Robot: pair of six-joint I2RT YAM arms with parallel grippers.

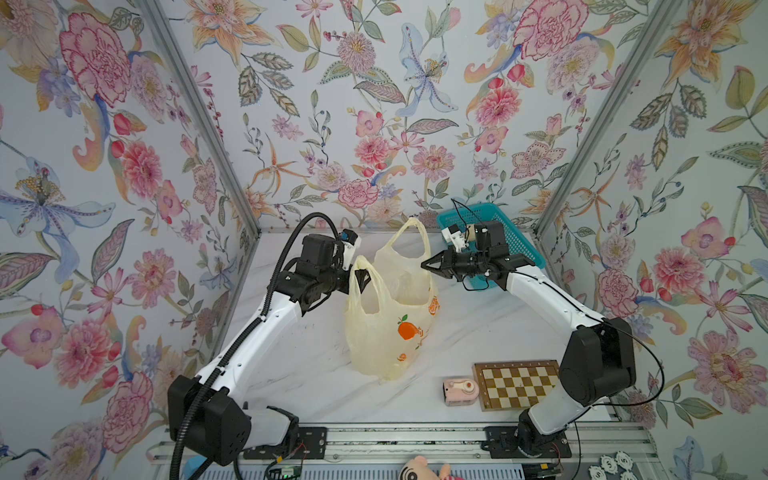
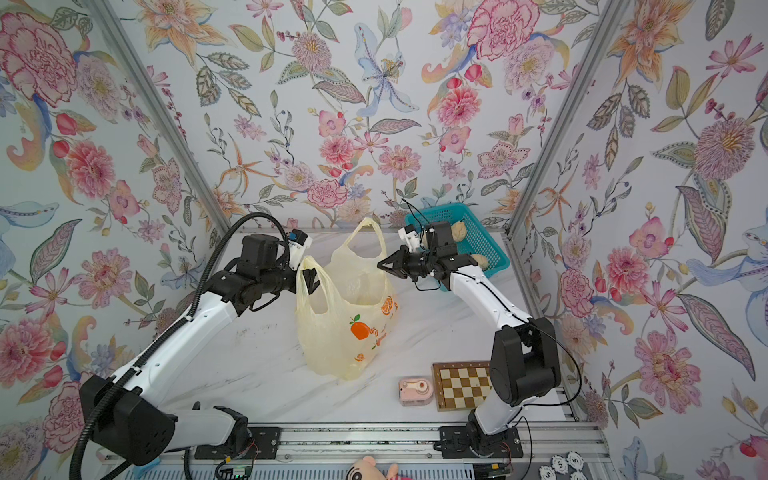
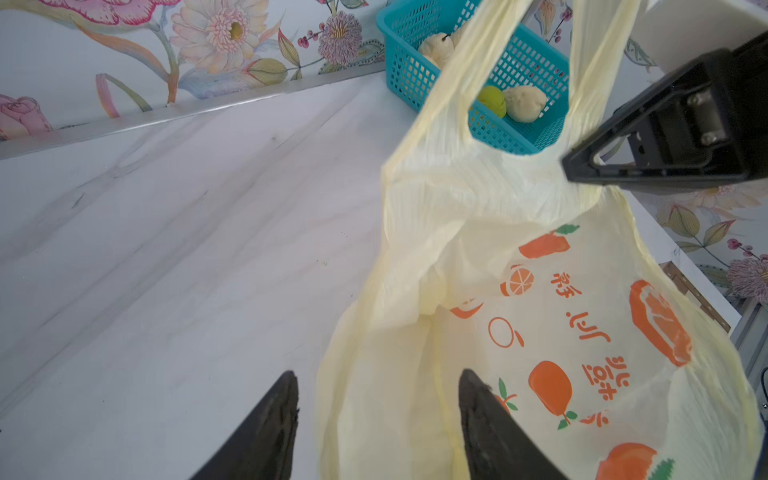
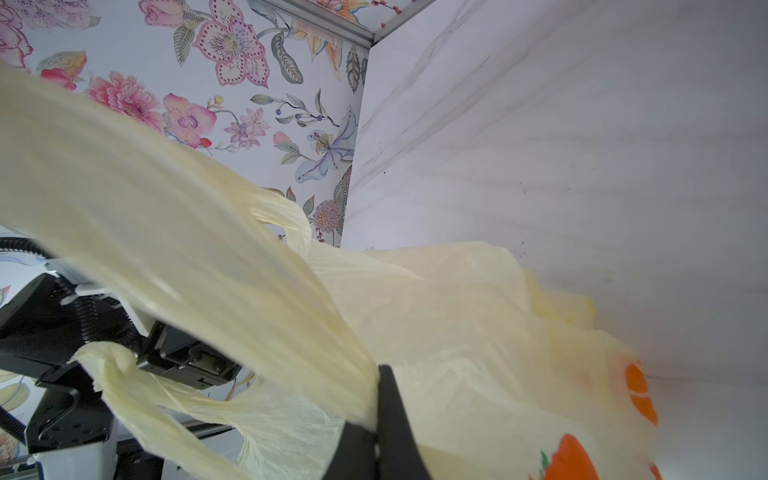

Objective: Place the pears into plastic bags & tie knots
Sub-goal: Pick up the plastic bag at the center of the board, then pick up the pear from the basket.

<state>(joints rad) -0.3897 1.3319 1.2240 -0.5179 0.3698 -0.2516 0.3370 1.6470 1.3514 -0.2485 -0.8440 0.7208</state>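
I am watching the plastic bag (image 1: 386, 332) standing upright near the middle of the worktop (image 1: 299, 365), with its two loop handles rising above its mouth. My right claw (image 4: 376, 419) is pinching the film at the foot of the handle nearer the basket, its jaws pressed together on the plastic. My left claw (image 3: 378, 374) is sitting at the other handle with its jaws apart. The bag's edge is hanging in the gap between them, and my left claw is not gripping it. The pears (image 2: 459, 230) are lying in the teal basket (image 1: 521, 245) at the far right corner of the worktop. Through the handle loop in the left wrist view I am seeing a yellow-green pear (image 3: 492, 99) touching a cream pear (image 3: 525, 104), and another cream pear (image 3: 436, 45) further along the basket.
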